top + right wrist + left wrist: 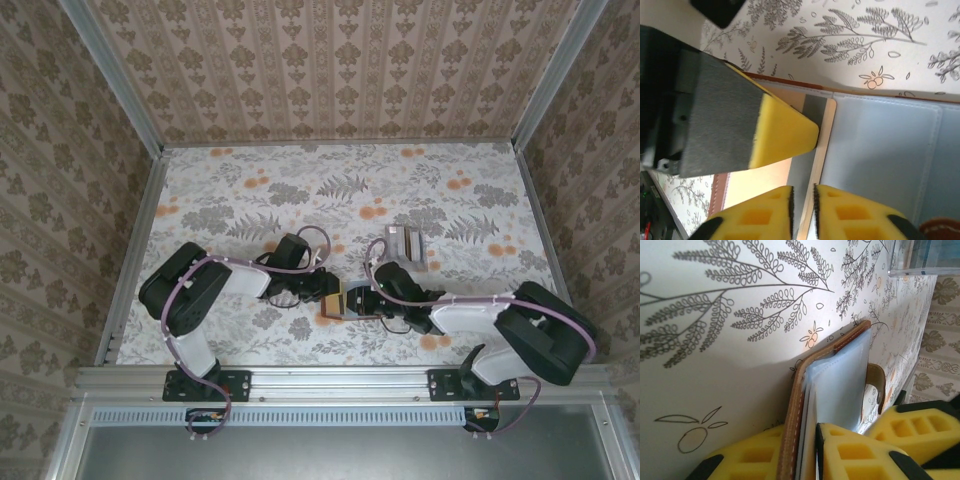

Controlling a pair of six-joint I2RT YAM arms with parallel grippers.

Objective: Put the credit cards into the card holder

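Your left gripper (802, 440) is part open at the card holder (796, 405), 1 finger on each side of its brown leather cover. The cover lies open and flat on the table (250, 190). The top view shows the holder between the 2 arms, touching both grippers.

Your right gripper (802, 200) is opening above a thin card (824, 135), which lies flat in the holder. Its right edge runs from between the fingertips up toward the holder's far leather rim. The holder's clear pockets (885, 145) lie flat just to the right of that edge, and the left gripper's finger sits just to its left.

So the coming move turns on a sideways relation: the card is parallel to the clear pocket face and right beside it, already in the holder's left pocket. I cannot tell where the slot opens.

The spare cards (407, 243) are stacked further back on the table. They are nearer your right arm.
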